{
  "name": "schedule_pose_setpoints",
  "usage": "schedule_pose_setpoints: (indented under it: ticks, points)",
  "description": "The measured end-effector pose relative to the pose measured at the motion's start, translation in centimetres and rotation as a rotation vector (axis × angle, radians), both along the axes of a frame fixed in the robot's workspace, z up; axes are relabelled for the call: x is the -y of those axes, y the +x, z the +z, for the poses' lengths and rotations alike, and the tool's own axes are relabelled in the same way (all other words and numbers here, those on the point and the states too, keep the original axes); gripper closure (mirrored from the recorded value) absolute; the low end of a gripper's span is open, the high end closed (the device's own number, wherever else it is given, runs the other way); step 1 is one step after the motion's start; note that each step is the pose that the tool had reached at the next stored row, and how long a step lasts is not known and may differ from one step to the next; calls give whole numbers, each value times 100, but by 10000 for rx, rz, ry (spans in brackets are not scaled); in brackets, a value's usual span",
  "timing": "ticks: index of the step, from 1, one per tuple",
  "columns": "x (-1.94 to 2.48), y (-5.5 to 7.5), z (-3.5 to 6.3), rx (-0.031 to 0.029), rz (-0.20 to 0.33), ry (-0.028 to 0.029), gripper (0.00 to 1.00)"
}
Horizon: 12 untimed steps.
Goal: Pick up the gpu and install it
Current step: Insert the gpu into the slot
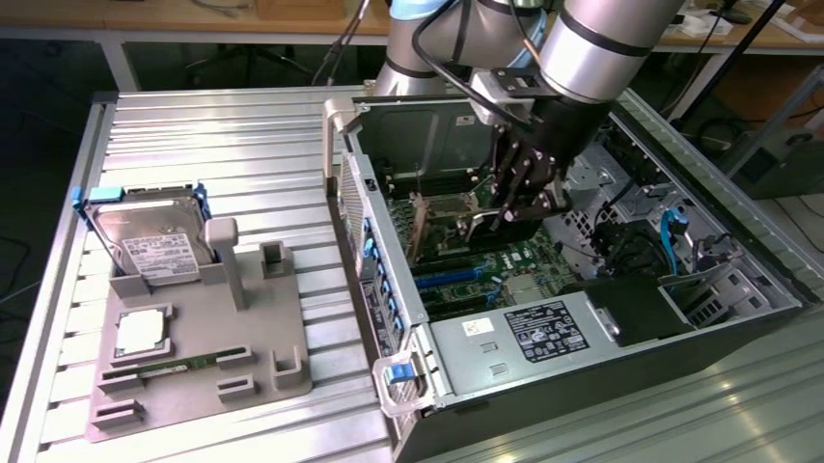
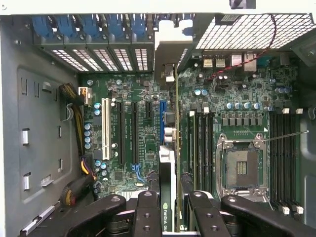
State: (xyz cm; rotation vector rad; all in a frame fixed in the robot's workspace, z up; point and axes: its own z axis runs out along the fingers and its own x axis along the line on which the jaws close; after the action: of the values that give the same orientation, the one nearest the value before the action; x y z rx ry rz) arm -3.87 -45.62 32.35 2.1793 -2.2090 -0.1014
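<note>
The gpu [image 2: 168, 173] is seen edge-on in the wrist view: a thin green card with its silver end bracket [image 2: 170, 52] toward the case's rear slot openings. My gripper [image 2: 173, 217] is shut on it, with black fingers [image 2: 148, 212] on both faces. The card hangs upright over the motherboard [image 2: 143, 148], close beside the blue expansion slot [image 2: 161, 121]. I cannot tell whether its edge touches the slot. In the exterior view my gripper [image 1: 522, 203] reaches down into the open computer case [image 1: 386, 251].
Memory slots [image 2: 200, 143] and the bare processor socket [image 2: 242, 168] lie next to the card. The power supply [image 1: 541, 333] fills the case's near end. On the grey fixture [image 1: 258, 338] at the exterior view's left sit a hard drive [image 1: 154, 241], a processor [image 1: 139, 333] and a memory stick [image 1: 174, 365].
</note>
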Motion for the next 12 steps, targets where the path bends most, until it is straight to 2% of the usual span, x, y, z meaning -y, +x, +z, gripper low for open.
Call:
schedule_pose_setpoints:
  ticks: [5, 12]
  points:
    - [0, -34, -84, 2, -2, -37, 73]
    - [-1, -77, -172, 4, -7, -47, 73]
